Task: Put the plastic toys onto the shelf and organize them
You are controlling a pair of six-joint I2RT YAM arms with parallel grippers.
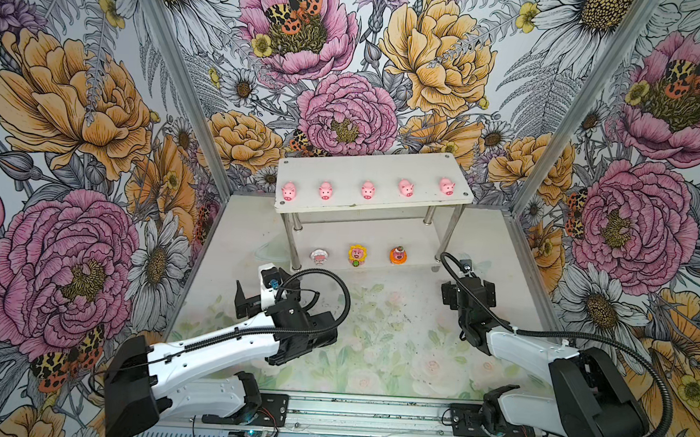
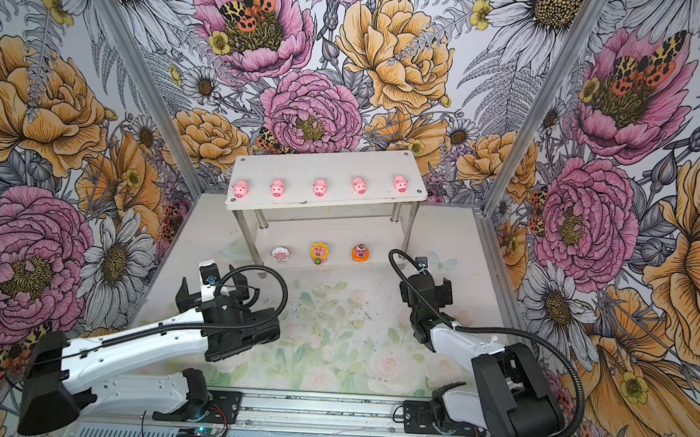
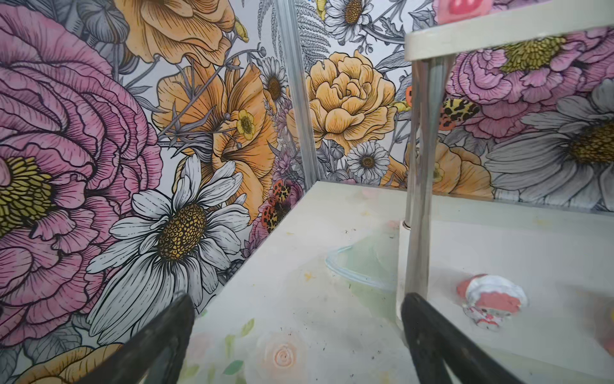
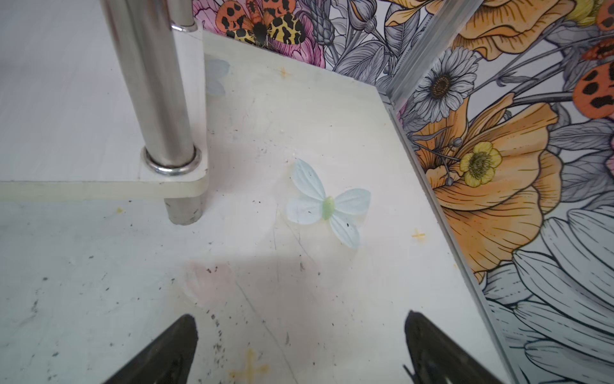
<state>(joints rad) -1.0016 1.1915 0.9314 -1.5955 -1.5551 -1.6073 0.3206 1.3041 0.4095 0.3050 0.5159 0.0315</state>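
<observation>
While left fingers (image 3: pixel 432 335) and right fingers (image 4: pixel 432 345) gape empty, shelf leg (image 3: pixel 420 166) near each.

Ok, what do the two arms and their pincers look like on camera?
Both alike: the left arm and right arm have white shells with black joints and wrist blocks. A black ribbed hose loops along each. The left pincer and right pincer are black and taper to points.
</observation>
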